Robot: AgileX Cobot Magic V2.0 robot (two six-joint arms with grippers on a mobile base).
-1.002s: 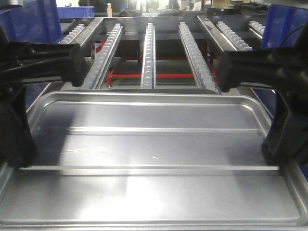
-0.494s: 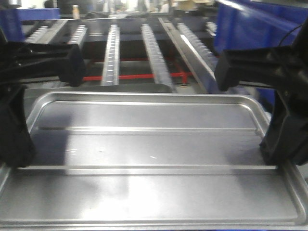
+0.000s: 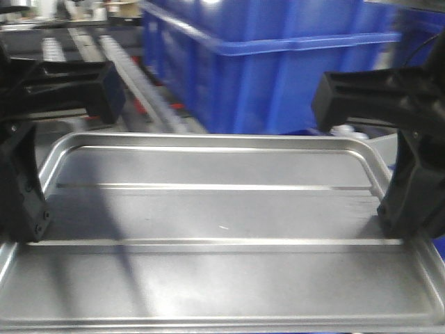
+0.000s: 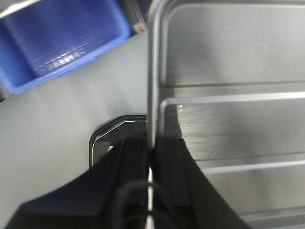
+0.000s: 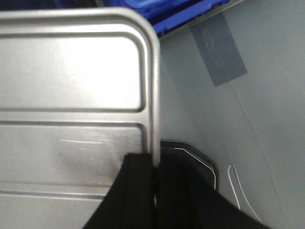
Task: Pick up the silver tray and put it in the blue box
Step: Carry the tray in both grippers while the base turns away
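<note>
Clearly the silver tray (image 3: 222, 216) hangs level in the air, on the near side of the blue box (image 3: 278, 69). Left fingers (image 4: 133, 162) and right fingers (image 5: 138, 176) are clamped on its short rims. I judge it stiff, light and slippery; the rolled rim is the right hold.

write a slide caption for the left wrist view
Left jaws shut on the rim of the silver tray, with a grey surface and a blue container beyond.

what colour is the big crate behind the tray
Solid blue; the blue box shows best in the front-facing view, beyond the silver tray.
</note>
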